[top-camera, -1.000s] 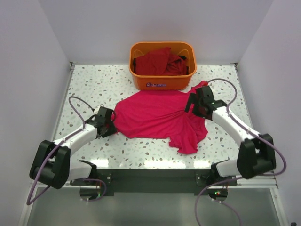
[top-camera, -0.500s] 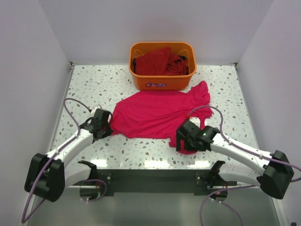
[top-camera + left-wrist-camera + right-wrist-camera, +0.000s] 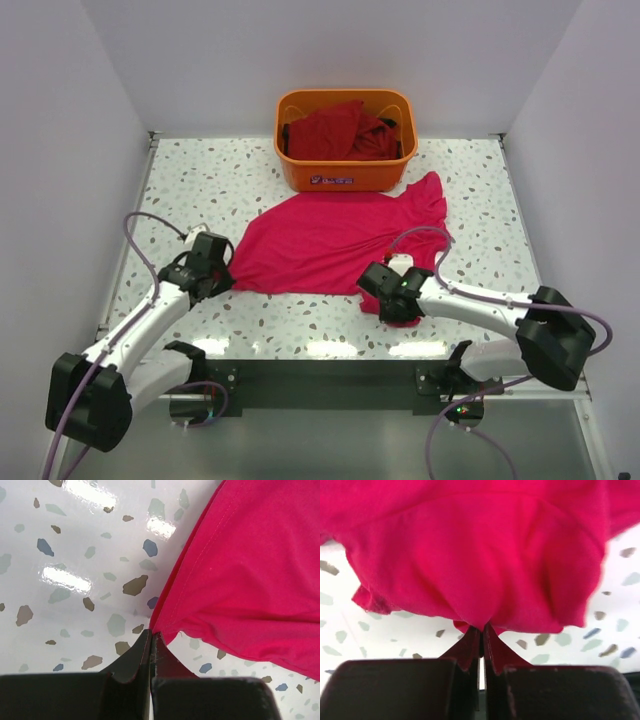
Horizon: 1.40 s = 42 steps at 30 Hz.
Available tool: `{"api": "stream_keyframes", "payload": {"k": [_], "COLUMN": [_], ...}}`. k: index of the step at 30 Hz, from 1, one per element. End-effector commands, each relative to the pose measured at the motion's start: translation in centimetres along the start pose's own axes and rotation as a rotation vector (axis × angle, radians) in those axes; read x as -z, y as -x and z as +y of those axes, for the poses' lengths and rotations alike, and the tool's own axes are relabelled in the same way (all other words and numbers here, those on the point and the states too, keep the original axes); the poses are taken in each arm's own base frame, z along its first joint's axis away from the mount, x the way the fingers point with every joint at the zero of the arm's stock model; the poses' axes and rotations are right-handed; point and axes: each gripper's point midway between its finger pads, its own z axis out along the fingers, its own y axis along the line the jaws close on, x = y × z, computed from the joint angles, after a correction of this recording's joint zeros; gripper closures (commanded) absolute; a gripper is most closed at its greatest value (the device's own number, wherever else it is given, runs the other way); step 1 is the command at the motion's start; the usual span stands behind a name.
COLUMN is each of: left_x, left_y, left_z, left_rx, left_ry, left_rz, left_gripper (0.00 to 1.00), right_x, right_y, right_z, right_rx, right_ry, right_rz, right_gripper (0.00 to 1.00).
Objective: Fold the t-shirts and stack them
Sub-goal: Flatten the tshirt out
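Note:
A bright pinkish-crimson t-shirt (image 3: 330, 243) lies spread on the speckled table (image 3: 200, 170), creased at its right side. My left gripper (image 3: 213, 272) is shut on the shirt's left corner (image 3: 159, 626), its tips (image 3: 151, 636) pinching the hem. My right gripper (image 3: 391, 298) is shut on the shirt's near lower edge (image 3: 485, 615), where the cloth bunches over its tips (image 3: 483, 628). Darker red t-shirts (image 3: 340, 130) are heaped in the orange basket (image 3: 345, 173) at the back.
The orange basket stands at the table's back middle. White walls close in the left, right and back sides. Bare speckled tabletop (image 3: 190, 190) lies left of the shirt and more of it (image 3: 480, 190) right of the shirt. The dark mounting bar (image 3: 320, 380) runs along the near edge.
My right arm swung from the shirt's far right sleeve down to its near lower edge and shut there. My left gripper shut on the left corner and drew back slightly.

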Motion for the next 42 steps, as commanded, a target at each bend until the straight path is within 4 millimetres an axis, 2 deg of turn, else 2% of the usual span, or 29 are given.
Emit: {"api": "stream_keyframes", "payload": {"k": [1, 2, 3, 4, 5, 6, 7, 9, 10, 12, 13, 15, 16, 18, 19, 20, 21, 23, 24, 28, 31, 33, 35, 36, 37, 38, 39, 41, 42], "left_x": [2.7, 3.5, 4.2, 5.7, 7.0, 8.1, 10.5, 13.1, 15.9, 19.0, 22.3, 25.7, 29.2, 32.5, 36.0, 37.6, 41.1, 44.2, 46.7, 51.1, 52.1, 52.0, 50.8, 48.6, 46.9, 45.3, 40.9, 34.7, 29.5], "left_y": [3.7, 4.4, 5.2, 7.0, 8.2, 9.1, 11.3, 13.4, 15.5, 17.4, 19.4, 21.1, 22.6, 23.7, 24.7, 25.0, 25.5, 25.5, 25.5, 24.8, 24.7, 24.9, 25.7, 26.0, 26.6, 27.2, 27.1, 27.5, 26.4], "left_z": [-1.4, -1.6, -1.9, -2.9, -3.3, -3.7, -4.7, -5.5, -6.2, -6.6, -7.1, -7.5, -7.6, -7.4, -7.2, -7.0, -6.4, -6.0, -5.4, -4.5, -4.7, -4.9, -5.2, -5.9, -6.0, -6.5, -7.3, -7.8, -8.1], "left_rx": [0.036, 0.033, 0.034, 0.045, 0.042, 0.045, 0.065, 0.068, 0.088, 0.101, 0.115, 0.123, 0.141, 0.140, 0.155, 0.154, 0.169, 0.160, 0.167, 0.151, 0.138, 0.135, 0.148, 0.144, 0.157, 0.169, 0.152, 0.169, 0.143], "left_ry": [-0.038, -0.048, -0.059, -0.094, -0.118, -0.138, -0.188, -0.232, -0.276, -0.316, -0.367, -0.415, -0.464, -0.501, -0.550, -0.569, -0.615, -0.671, -0.712, -0.797, -0.829, -0.826, -0.785, -0.746, -0.695, -0.663, -0.586, -0.440, -0.348], "left_rz": [-0.101, -0.121, -0.143, -0.189, -0.227, -0.254, -0.322, -0.391, -0.457, -0.525, -0.600, -0.669, -0.733, -0.794, -0.852, -0.880, -0.933, -0.978, -1.018, -1.074, -1.083, -1.079, -1.071, -1.040, -1.032, -1.021, -0.954, -0.874, -0.792], "left_gripper": [1.00, 1.00, 1.00, 1.00, 1.00, 1.00, 1.00, 1.00, 1.00, 1.00, 1.00, 1.00, 1.00, 1.00, 1.00, 1.00, 1.00, 1.00, 1.00, 1.00, 1.00, 1.00, 1.00, 1.00, 1.00, 1.00, 1.00, 1.00, 1.00], "right_x": [2.1, 3.5, 5.0, 7.9, 10.2, 12.5, 15.7, 19.7, 22.6, 26.3, 29.7, 33.3, 36.7, 40.3, 44.0, 45.5, 48.9, 51.4, 53.9, 57.5, 58.1, 57.7, 56.0, 54.1, 52.0, 49.9, 46.8, 43.5, 40.3], "right_y": [3.5, 4.8, 5.8, 8.5, 9.1, 11.1, 13.3, 15.2, 16.9, 18.8, 20.2, 21.5, 22.5, 22.8, 23.3, 22.9, 22.8, 22.0, 21.0, 18.7, 18.1, 18.9, 21.4, 22.7, 24.5, 25.7, 26.5, 27.1, 27.2], "right_z": [-1.2, -4.0, -5.0, -5.0, -7.0, -8.2, -8.0, -9.4, -9.5, -9.2, -8.7, -8.2, -8.1, -7.8, -8.7, -8.3, -9.4, -9.8, -10.2, -9.7, -8.7, -8.5, -9.8, -9.7, -12.0, -11.8, -12.0, -13.4, -11.6], "right_rx": [-0.015, 0.029, 0.033, 0.006, 0.017, -0.002, -0.055, -0.092, -0.135, -0.133, -0.147, -0.146, -0.179, -0.104, -0.126, -0.069, -0.089, -0.048, -0.018, 0.083, 0.143, 0.122, 0.019, -0.018, -0.125, -0.147, -0.169, -0.235, -0.173], "right_ry": [-0.057, -0.180, -0.221, -0.221, -0.268, -0.301, -0.257, -0.223, -0.174, -0.065, 0.057, 0.172, 0.268, 0.376, 0.451, 0.517, 0.593, 0.682, 0.790, 0.984, 1.039, 0.998, 0.827, 0.720, 0.503, 0.362, 0.178, -0.124, -0.198], "right_rz": [-0.148, -0.211, -0.248, -0.333, -0.364, -0.460, -0.537, -0.639, -0.712, -0.809, -0.884, -0.960, -1.025, -1.079, -1.137, -1.146, -1.200, -1.224, -1.260, -1.301, -1.296, -1.296, -1.313, -1.291, -1.291, -1.258, -1.209, -1.168, -1.120], "right_gripper": [1.00, 1.00, 1.00, 1.00, 1.00, 1.00, 1.00, 1.00, 1.00, 1.00, 1.00, 1.00, 1.00, 1.00, 1.00, 1.00, 1.00, 1.00, 1.00, 1.00, 1.00, 1.00, 1.00, 1.00, 1.00, 1.00, 1.00, 1.00, 1.00]}}
